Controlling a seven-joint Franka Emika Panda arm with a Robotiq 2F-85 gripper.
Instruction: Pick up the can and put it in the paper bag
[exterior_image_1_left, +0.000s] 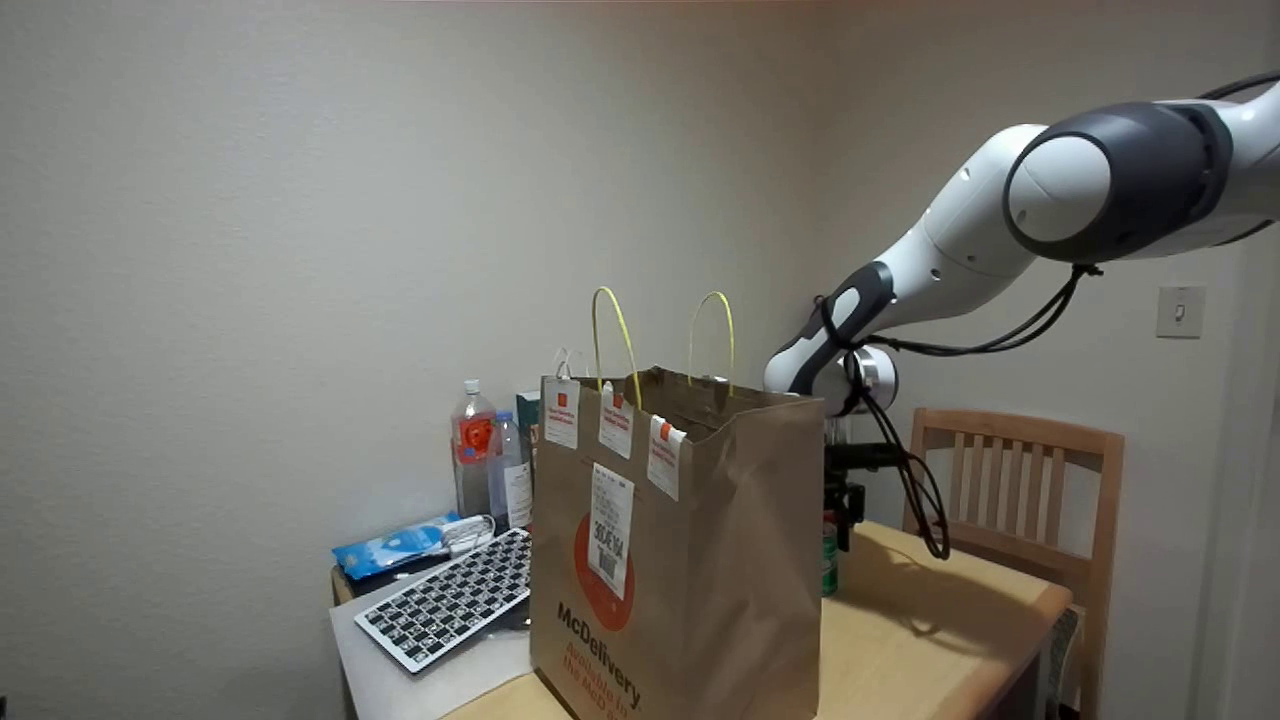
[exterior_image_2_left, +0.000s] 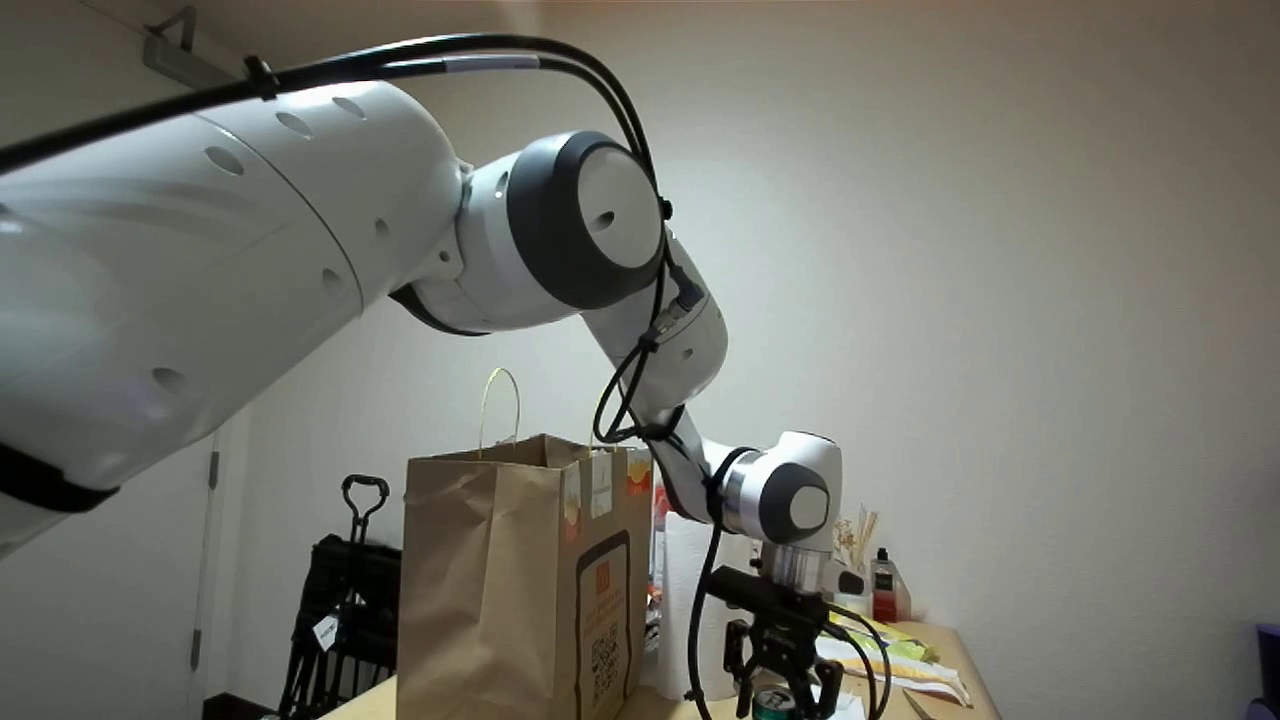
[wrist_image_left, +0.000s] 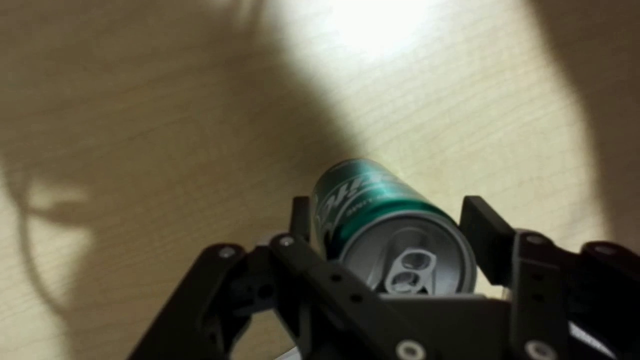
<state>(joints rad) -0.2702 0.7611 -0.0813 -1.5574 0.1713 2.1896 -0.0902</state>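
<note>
In an exterior view, the McDelivery paper bag (exterior_image_1_left: 690, 560) stands upright on the bench (exterior_image_1_left: 890, 650), mouth open, and covers most of the green drink can (exterior_image_1_left: 829, 560). Only a narrow strip of the can shows past the bag's edge; its base meets the bench, outside the bag. The arm (exterior_image_1_left: 960, 230) reaches down behind the bag. The keyboard (exterior_image_1_left: 455, 600), the red-labelled bottle (exterior_image_1_left: 473, 440), the blue-capped bottle (exterior_image_1_left: 508, 480) and the wooden chair (exterior_image_1_left: 1020, 430) are identifiable in this view only. In an exterior view, a bag panel with a QR code is visible, together with the white paper-towel roll (exterior_image_2_left: 680, 610) and the folding cart (exterior_image_2_left: 345, 600); the top of the can shows at the lower picture border, which cuts off its body. The wrist view shows most of the can's top face, its pull tab and partly legible white lettering. The fingers (wrist_image_left: 483, 240) are spaced apart, one on each side of the can, at a gap slightly wider than the can. Contact between either finger and the can cannot be determined.
</note>
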